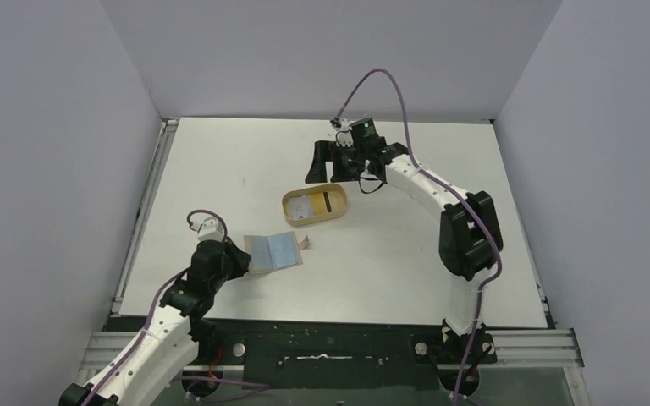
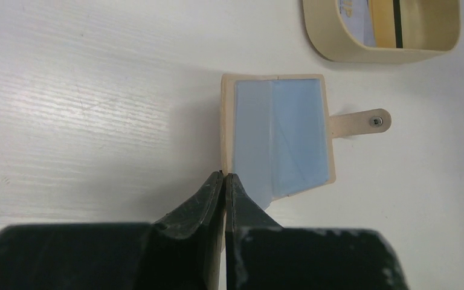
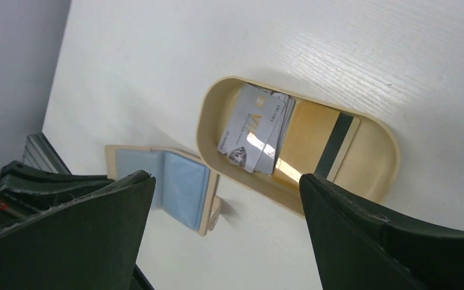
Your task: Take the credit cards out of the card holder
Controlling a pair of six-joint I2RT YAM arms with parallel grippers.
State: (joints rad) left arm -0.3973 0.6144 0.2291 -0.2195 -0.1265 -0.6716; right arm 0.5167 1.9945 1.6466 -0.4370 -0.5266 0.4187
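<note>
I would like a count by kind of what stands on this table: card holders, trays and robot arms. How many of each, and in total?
Card holder: 1
Tray: 1
Robot arms: 2, left arm and right arm
Total: 4

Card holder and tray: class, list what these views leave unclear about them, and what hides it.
Left wrist: whether the left gripper pinches the card holder at its corner; the fingertips cover that spot.
Left wrist: the tray, its far part cut off by the top edge.
Right wrist: how many credit cards lie in the tray; they overlap.
Top external: card print, too small.
</note>
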